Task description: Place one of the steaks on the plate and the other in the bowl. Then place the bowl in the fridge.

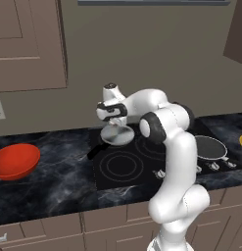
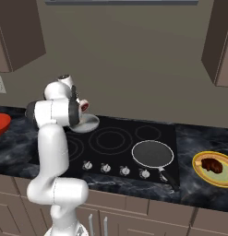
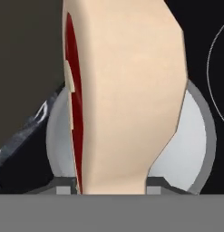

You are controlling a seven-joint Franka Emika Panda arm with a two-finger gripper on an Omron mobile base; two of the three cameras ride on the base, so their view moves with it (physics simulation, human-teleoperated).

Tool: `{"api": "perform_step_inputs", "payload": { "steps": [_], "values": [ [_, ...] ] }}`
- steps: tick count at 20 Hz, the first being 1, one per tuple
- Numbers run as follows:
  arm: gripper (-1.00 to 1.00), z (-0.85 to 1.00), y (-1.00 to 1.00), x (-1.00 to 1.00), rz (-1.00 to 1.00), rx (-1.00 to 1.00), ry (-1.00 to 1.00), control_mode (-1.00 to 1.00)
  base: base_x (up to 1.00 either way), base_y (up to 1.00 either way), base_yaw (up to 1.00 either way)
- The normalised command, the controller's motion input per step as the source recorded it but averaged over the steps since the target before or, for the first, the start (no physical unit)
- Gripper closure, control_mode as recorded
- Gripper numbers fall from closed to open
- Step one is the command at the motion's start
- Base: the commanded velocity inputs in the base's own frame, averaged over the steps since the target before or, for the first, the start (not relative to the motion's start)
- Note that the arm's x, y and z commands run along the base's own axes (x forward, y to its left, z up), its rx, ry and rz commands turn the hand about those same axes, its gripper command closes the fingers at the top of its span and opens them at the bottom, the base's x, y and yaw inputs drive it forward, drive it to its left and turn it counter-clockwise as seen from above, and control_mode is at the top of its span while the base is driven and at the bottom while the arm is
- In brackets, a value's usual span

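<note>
Taupe wall (image 1: 142, 54), brown cabs (image 1: 24, 44), blk marble counter (image 1: 54, 186).

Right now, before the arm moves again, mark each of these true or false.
1. The bowl sits on the counter, left of the cooktop. True.
2. The plate is bare. False: a steak lies on it.
3. Two pans stand on the cooktop. True: a dark pan and a pale pan.
4. The gripper hangs over the bowl. False: it is over the pale pan.
5. The second steak lies flat in the bowl. False: it stands on edge at the gripper, above the pale pan.
</note>
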Motion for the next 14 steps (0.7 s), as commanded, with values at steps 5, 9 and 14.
{"api": "perform_step_inputs", "payload": {
  "steps": [5,9,14],
  "values": [
    [1.00,0.88,-0.18,-0.94,0.11,0.12,-0.32,-1.00,0.00,0.00,0.00],
    [1.00,0.82,-0.44,-0.99,0.20,0.29,-0.23,-1.00,0.00,0.00,0.00],
    [1.00,0.65,-0.20,-1.00,0.38,0.25,-0.11,-1.00,0.00,0.00,0.00]
  ]
}}
